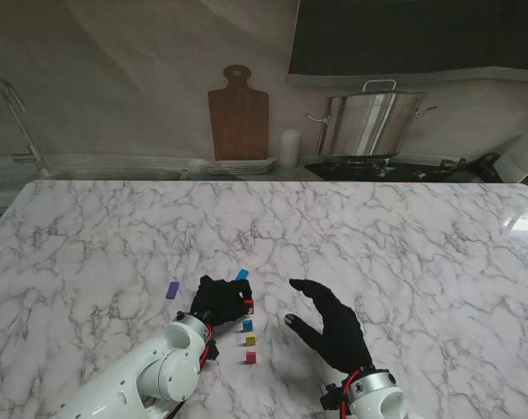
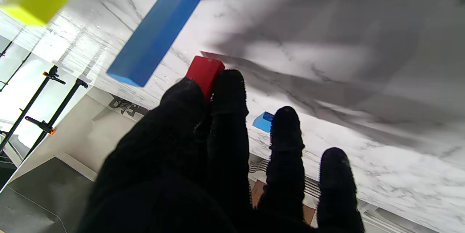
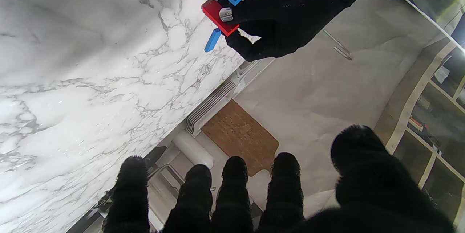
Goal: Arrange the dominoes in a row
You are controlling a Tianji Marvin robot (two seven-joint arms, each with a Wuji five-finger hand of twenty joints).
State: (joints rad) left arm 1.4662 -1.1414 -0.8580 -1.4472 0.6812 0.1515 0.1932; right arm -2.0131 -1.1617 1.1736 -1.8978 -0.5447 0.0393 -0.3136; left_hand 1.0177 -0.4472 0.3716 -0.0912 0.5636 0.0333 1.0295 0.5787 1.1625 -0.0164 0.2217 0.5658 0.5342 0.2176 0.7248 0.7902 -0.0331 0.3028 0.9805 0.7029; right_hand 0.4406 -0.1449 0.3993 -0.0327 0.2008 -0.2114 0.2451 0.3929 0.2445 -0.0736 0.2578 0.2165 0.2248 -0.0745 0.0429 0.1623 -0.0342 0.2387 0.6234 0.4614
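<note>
My left hand (image 1: 221,300) is shut on a red domino (image 1: 250,305), pinched between thumb and forefinger (image 2: 228,91) and held upright at the far end of a short row. The red domino (image 2: 204,73) (image 3: 219,17) stands just beyond a blue domino (image 1: 247,326) (image 2: 154,37), then a yellow domino (image 1: 250,340) and a pink domino (image 1: 250,356) nearer to me. Another blue domino (image 1: 242,275) (image 3: 212,40) lies flat farther away, and a purple domino (image 1: 172,290) lies to the left. My right hand (image 1: 332,325) hovers open to the right of the row, holding nothing.
At the back of the marble table (image 1: 403,236) stand a wooden cutting board (image 1: 238,113), a white cylinder (image 1: 289,147), stacked plates (image 1: 237,166) and a steel pot (image 1: 373,122) on a stove.
</note>
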